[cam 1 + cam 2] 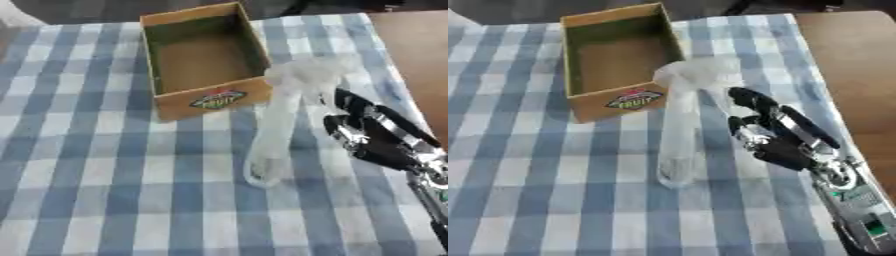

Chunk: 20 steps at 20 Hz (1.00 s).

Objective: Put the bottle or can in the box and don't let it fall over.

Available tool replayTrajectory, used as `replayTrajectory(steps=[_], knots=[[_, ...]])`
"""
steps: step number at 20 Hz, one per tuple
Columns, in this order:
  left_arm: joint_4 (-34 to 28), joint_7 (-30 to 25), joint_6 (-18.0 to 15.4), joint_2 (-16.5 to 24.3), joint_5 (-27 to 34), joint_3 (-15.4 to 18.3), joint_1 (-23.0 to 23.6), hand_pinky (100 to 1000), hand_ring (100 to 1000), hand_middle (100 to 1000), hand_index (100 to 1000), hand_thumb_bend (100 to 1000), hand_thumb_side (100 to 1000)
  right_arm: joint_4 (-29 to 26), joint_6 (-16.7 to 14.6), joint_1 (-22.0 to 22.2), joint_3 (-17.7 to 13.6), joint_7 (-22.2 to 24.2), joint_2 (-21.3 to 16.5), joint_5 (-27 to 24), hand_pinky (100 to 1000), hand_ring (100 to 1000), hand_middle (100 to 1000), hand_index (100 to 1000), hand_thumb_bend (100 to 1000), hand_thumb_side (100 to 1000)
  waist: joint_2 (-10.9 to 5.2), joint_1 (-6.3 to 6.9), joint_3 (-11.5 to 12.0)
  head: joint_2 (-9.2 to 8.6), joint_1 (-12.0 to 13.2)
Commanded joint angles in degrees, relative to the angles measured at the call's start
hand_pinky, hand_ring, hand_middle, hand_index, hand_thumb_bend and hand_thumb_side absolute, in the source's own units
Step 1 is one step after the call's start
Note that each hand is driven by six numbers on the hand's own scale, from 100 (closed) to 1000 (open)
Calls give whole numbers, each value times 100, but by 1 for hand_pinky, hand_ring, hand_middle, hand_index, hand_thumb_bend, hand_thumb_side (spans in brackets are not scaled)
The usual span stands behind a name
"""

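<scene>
Reaching in from the lower right of the frame, right hand black and silver, fingers slightly curled and spread apart, holding nothing. Just beside it, to its left, a clear plastic bottle, blurred, standing at centre frame with its base on the cloth and its wide pale top leaning toward the upper right; whether the fingertips touch it cannot be told. Under both, a blue-and-white checked cloth covering the bench, with bare brown bench showing along the right edge. Farther off, in the upper centre-left, an open cardboard box, with a fruit label on its near wall, near the bottle's top but apart from its base. Bottle outside the box, on the cloth.
</scene>
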Motion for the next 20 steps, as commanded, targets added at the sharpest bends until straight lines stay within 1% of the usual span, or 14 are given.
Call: replayTrajectory(steps=[1, 11, 20], knots=[[-79, -24, -5, 72, 2, 2, -49, 1000, 518, 712, 864, 640, 405, 1, -9, -125, 12, 41, 14, 40, 830, 1000, 1000, 954, 100, 617, -64, 4, 14, -77, -27], [-81, -43, -2, 62, 5, -10, -67, 1000, 520, 713, 864, 637, 405, 70, -13, -323, 115, 129, 214, 73, 831, 1000, 1000, 950, 100, 632, -31, 8, 48, -95, -73], [-81, -53, 5, 51, 11, -12, -75, 1000, 522, 713, 864, 636, 405, 119, 97, -444, 194, 119, 357, -19, 829, 1000, 1000, 940, 100, 637, -20, -13, 70, -117, -96]])
